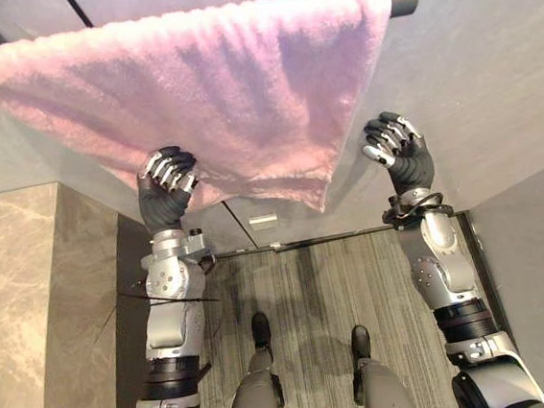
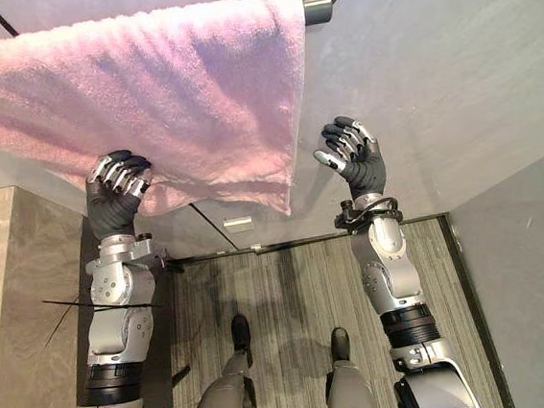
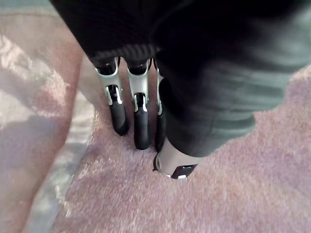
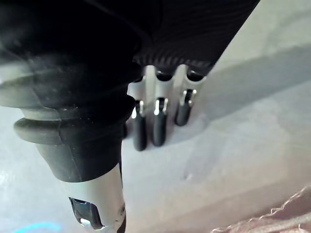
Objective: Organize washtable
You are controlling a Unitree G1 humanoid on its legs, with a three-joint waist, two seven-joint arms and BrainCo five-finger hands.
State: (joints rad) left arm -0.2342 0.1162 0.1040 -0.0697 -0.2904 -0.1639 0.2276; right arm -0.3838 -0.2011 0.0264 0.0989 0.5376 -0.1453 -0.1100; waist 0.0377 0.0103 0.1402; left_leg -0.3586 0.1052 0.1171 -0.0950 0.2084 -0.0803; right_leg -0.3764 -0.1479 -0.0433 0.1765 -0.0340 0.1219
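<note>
A fluffy pink terry towel (image 1: pixel 222 83) hangs from a bar against the smooth matte grey wall (image 1: pixel 490 67), running from 9 to 1 o'clock, its lower corner drooping toward 6. The left hand (image 1: pixel 163 197) sits at the towel's 7 o'clock edge, released, and its wrist view shows dark fingertips (image 3: pixel 141 133) resting on the looped pile. The right hand (image 1: pixel 403 158), at the towel's 3 o'clock, hangs relaxed and empty in front of bare wall. Its wrist view catches the towel's stitched hem. A small white label (image 1: pixel 263 220) below is unreadable.
</note>
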